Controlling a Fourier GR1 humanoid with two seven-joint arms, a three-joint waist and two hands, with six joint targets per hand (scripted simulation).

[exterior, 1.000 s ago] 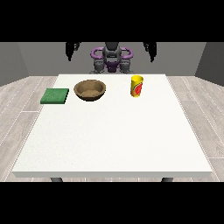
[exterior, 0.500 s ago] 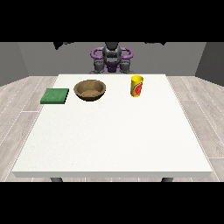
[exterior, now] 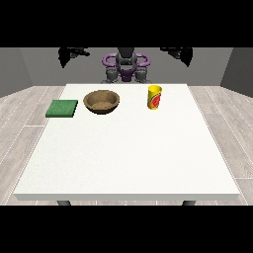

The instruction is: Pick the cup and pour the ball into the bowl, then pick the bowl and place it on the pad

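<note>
A yellow cup (exterior: 154, 96) with a red mark stands upright on the white table (exterior: 128, 153), right of centre near the far edge. No ball shows; the cup's inside is hidden. A brown bowl (exterior: 102, 102) sits to the cup's left. Further left lies a flat green pad (exterior: 62, 108). The hand at the view's left (exterior: 66, 54) and the hand at the view's right (exterior: 182, 53) are raised wide of the robot's torso (exterior: 126, 66). Both hang behind the table's far edge, well apart from all three things.
The wide white table reaches toward the camera from the row of cup, bowl and pad. Grey plank floor surrounds it, and grey walls stand behind the robot.
Both hands have swung outward and up from beside the torso and now sit wider apart. Cup, bowl and pad have not moved.
</note>
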